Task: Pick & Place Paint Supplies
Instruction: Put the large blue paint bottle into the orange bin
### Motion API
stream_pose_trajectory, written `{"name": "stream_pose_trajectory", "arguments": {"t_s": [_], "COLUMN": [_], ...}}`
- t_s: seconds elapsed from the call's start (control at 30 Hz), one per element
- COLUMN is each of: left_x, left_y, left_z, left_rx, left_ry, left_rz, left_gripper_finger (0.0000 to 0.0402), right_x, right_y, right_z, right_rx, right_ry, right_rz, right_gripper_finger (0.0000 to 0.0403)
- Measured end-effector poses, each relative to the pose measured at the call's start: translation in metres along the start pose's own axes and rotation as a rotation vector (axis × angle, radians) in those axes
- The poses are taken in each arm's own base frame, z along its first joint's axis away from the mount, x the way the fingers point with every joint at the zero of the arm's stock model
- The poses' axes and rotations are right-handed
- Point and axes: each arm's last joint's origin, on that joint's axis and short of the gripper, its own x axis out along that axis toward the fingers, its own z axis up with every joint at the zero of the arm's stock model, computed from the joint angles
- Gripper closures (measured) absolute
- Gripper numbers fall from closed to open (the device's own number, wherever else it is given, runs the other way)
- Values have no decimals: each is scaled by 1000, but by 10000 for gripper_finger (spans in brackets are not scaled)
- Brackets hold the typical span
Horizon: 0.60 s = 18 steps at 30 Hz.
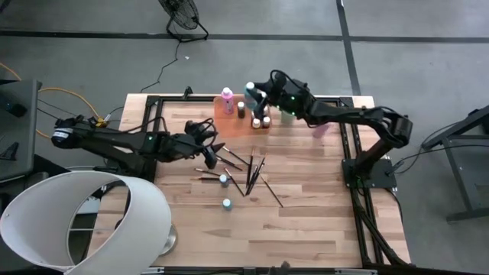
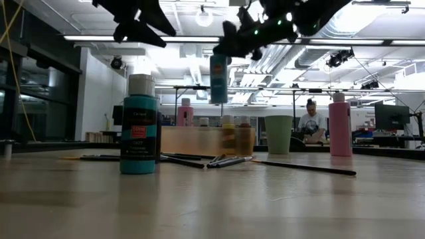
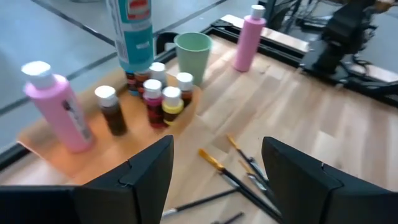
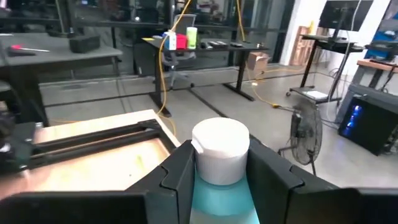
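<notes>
A teal paint bottle [image 1: 250, 88] with a white cap [image 4: 220, 151] hangs in the air over the orange tray [image 3: 37, 146], with my right gripper [image 1: 257, 97] shut on it. A pink bottle [image 3: 59, 106] and several small bottles [image 3: 163, 96] stand in the tray. A green cup [image 3: 193, 53] and another pink bottle [image 3: 249, 37] stand on the table beyond it. My left gripper [image 3: 214, 155] is open and empty, above the left end of the scattered paintbrushes [image 1: 248, 172]. Two teal bottles [image 1: 223, 179] [image 1: 227, 204] stand nearer the front. My right gripper pinches the teal bottle's upper body [image 4: 221, 198], just under the white cap, between its two fingers [image 4: 177, 177]. The fingers come in about level from the table's right side. The bottle hangs upright [image 2: 218, 78], lifted clear above the tray.
A large white drum-shaped shade [image 1: 84, 221] covers the table's near left corner. Black frame rails [image 1: 351, 145] run along the far and right edges. Bare wood [image 1: 306, 221] lies at the near right. A person [image 2: 310, 123] sits in the room behind the table.
</notes>
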Motion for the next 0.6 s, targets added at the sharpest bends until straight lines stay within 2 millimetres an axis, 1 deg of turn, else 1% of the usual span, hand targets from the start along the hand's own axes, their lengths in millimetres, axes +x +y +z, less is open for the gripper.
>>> {"name": "stream_pose_trajectory", "arguments": {"t_s": [0.2, 0.33, 0.5, 0.6], "left_x": [9, 14, 19, 21], "left_y": [15, 25, 35, 40], "left_z": [6, 9, 12, 14], "left_rx": [48, 62, 85, 83], "left_ry": [-7, -10, -3, 3], "left_rz": [73, 118, 144, 148], "left_gripper_finger": [163, 163, 163, 163], "right_x": [22, 32, 41, 45], "right_y": [-11, -19, -25, -25], "right_z": [-26, -43, -62, -72], "right_rx": [24, 32, 104, 106], "right_ry": [-6, 16, 45, 68], "right_rz": [-97, -182, -194, -197], "right_gripper_finger": [288, 288, 288, 288]}}
